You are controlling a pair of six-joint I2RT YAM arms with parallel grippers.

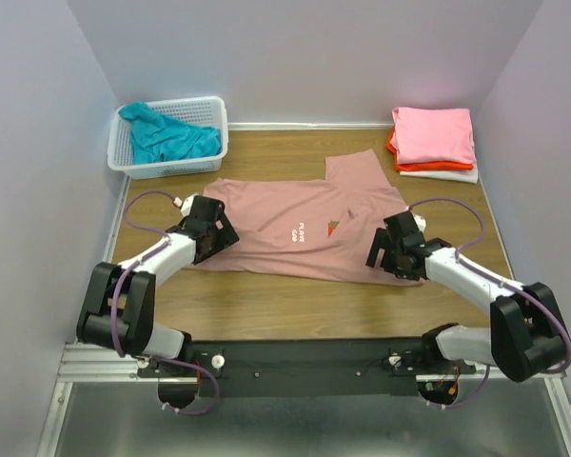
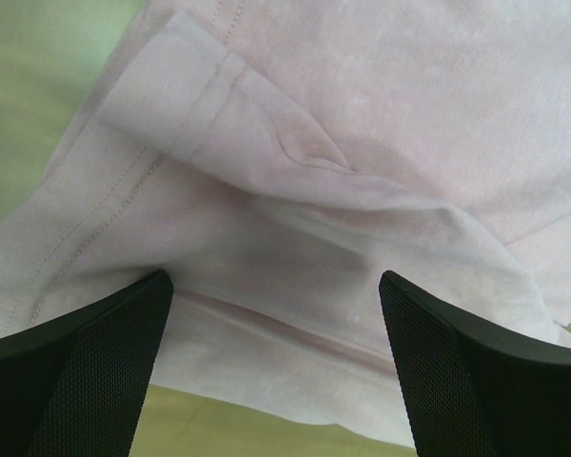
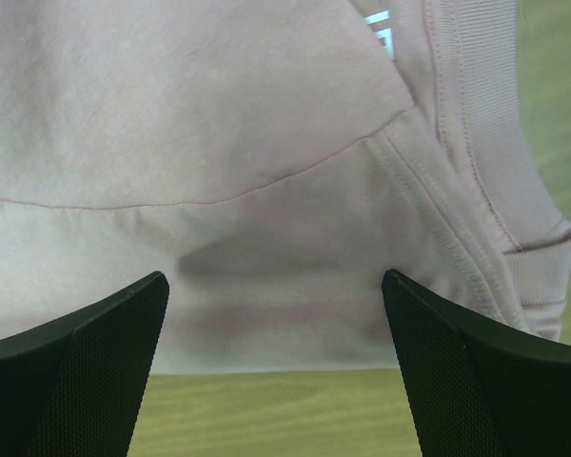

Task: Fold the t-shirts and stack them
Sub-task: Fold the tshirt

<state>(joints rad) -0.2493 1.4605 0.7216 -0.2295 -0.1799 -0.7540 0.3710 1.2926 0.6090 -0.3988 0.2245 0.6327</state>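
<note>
Top external: your left gripper (image 1: pixel 219 233) and right gripper (image 1: pixel 385 249) gaped over opposite ends of the crosswise dusty-pink t-shirt (image 1: pixel 295 228).

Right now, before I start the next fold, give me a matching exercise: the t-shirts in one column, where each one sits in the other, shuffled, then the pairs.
Things:
1. dusty-pink t-shirt
2. teal t-shirt
3. bright pink t-shirt
4. white t-shirt

Places:
A. top of the folded stack
B. spread out on the table
C. bottom of the folded stack
D. bunched in the basket

Pairs: 1-B, 2-D, 3-A, 4-C
</note>
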